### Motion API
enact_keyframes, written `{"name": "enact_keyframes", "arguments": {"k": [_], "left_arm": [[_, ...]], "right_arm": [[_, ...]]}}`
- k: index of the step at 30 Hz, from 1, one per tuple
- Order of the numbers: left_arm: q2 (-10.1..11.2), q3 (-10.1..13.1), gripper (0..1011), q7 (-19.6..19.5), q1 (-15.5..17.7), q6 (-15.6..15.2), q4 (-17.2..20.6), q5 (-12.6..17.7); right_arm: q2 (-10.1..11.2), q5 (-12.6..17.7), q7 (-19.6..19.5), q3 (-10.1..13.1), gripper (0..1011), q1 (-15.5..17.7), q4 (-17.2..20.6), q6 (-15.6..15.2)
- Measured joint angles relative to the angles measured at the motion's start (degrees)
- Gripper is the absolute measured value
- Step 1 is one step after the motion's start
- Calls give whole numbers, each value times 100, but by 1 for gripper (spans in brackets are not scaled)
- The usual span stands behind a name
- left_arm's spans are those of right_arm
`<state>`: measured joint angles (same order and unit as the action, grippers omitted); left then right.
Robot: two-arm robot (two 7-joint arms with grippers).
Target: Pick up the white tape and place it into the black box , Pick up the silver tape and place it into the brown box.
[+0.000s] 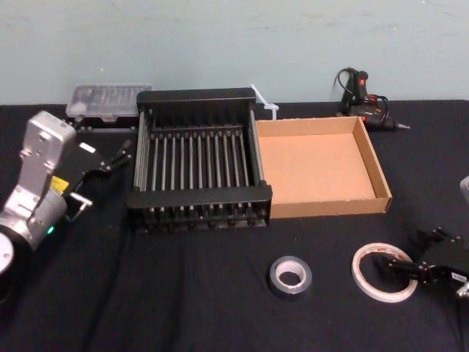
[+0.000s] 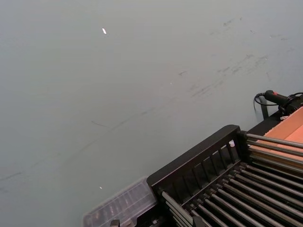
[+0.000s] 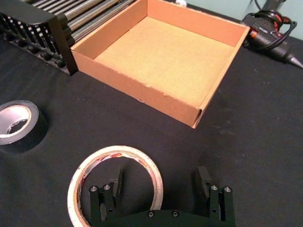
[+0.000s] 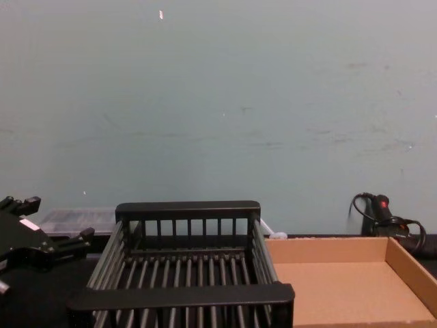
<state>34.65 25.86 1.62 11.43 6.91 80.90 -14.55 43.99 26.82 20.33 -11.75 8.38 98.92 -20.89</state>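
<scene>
The white tape (image 1: 359, 276) (image 3: 118, 151) lies flat on the black table at the front right. My right gripper (image 1: 410, 254) (image 3: 161, 178) is open and low over it; one finger sits inside the ring and the other outside, so the ring's right wall lies between them untouched. The silver tape (image 1: 290, 291) (image 3: 23, 135) lies flat just left of it. Behind them, the black box (image 1: 198, 196) (image 4: 184, 295) and the brown box (image 1: 330, 207) (image 3: 142, 92) stand side by side with nothing inside. My left gripper (image 1: 116, 157) hovers open, left of the black box.
A glue gun (image 1: 363, 99) (image 3: 272, 33) with its cord lies behind the brown box at the back right. A clear plastic case (image 1: 106, 99) (image 2: 120, 205) sits behind the black box's left corner. Bare black cloth covers the table's front.
</scene>
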Motion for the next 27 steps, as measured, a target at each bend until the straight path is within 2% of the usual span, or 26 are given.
{"name": "enact_keyframes", "arguments": {"k": [27], "left_arm": [[0,0,1001,0,0,0,0,0]], "right_arm": [[-133,-157,149,-101,1002,-186,-186,-256]]}}
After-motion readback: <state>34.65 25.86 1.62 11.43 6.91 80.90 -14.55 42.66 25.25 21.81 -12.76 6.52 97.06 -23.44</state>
